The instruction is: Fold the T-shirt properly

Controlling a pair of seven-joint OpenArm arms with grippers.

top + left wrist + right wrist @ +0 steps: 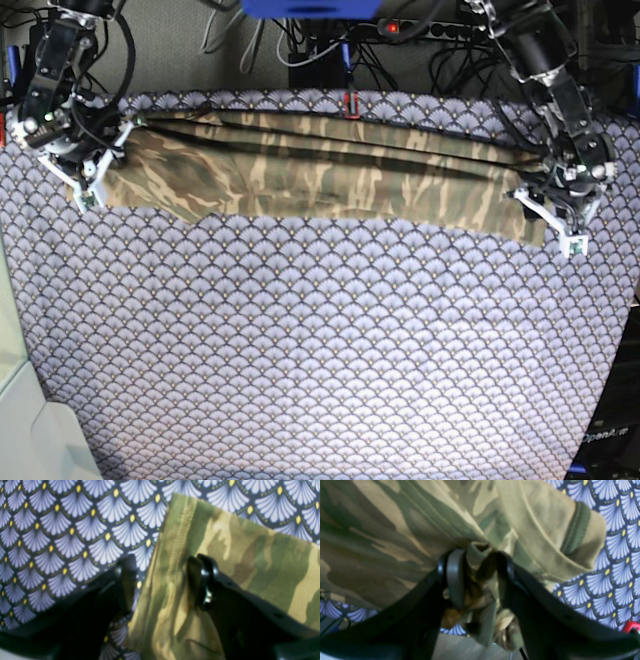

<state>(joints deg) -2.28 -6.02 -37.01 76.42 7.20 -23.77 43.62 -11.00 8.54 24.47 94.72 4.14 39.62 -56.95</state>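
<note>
Camouflage T-shirt (330, 170), purple fan-scale cloth (320, 350)

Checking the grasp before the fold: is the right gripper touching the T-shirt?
Touching. Right wrist view shows the right gripper with bunched T-shirt cloth pinched between its fingers.

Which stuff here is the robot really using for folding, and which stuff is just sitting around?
Part of the job:
T-shirt, camouflage, stretched long across the far end
left gripper, jaws apart around one shirt edge
right gripper, closed on bunched shirt cloth

Just there:
fan-pattern cloth covering the table
cables behind the table
power strip with a red light
</note>
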